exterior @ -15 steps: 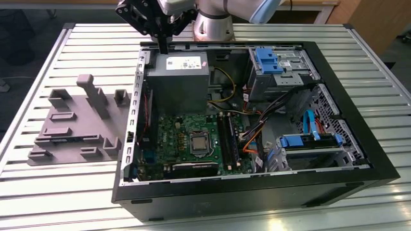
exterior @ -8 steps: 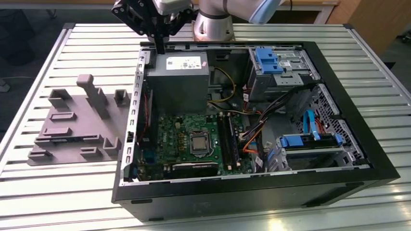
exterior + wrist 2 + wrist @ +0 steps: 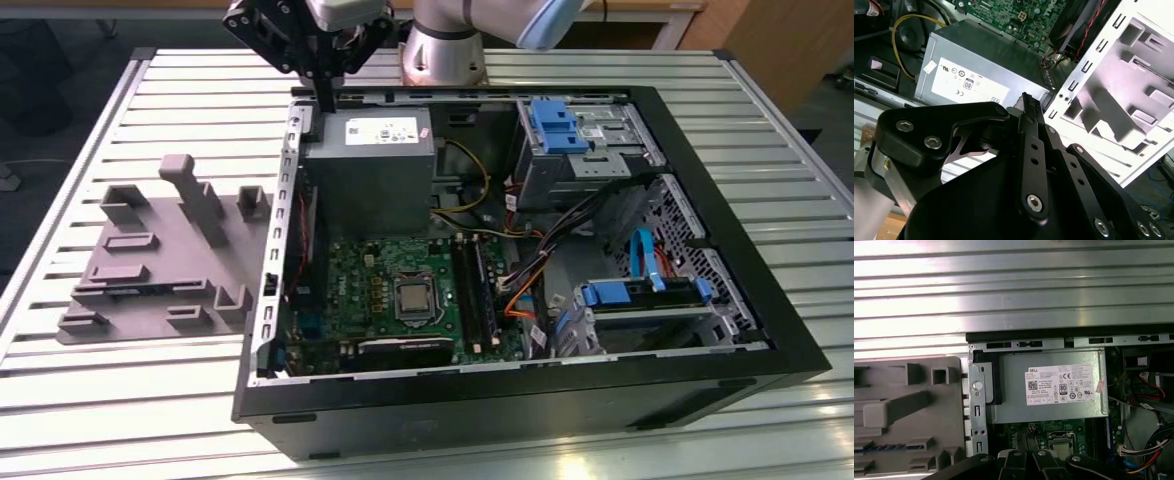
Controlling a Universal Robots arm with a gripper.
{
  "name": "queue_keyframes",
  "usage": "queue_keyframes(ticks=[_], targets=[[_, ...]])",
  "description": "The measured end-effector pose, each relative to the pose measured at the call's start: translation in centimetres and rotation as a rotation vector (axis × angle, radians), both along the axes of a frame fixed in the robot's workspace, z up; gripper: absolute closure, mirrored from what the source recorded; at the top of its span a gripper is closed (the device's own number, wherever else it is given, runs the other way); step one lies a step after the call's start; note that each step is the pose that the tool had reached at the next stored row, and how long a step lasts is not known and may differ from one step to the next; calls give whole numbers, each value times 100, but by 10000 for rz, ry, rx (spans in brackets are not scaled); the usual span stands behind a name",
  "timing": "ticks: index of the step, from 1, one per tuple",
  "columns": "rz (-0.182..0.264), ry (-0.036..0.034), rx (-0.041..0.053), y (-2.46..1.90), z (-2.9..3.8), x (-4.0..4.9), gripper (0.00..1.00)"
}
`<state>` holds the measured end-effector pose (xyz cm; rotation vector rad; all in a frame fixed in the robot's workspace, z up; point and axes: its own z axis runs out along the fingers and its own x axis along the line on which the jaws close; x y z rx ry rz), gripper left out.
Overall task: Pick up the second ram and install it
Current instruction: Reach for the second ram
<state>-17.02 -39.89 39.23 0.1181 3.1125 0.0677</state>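
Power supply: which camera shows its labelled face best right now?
The first wrist view: the power supply faces the camera squarely, its whole label showing. The exterior view shows it from farther off, with the gripper at its corner. In the second wrist view it lies slanted, its near edge covered by the gripper.

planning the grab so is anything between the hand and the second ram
What looks like the ram lies in a slot of the grey holder beside the case. The hand hangs over the case's back corner. Between them stand the case's side wall and the holder's tall post, both seemingly lower than the hand.
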Motion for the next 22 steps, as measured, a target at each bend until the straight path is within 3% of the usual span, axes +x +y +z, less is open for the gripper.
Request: queue_keyframes(ticks=[22], targets=[[0, 0, 0, 0, 0, -156, 89]])
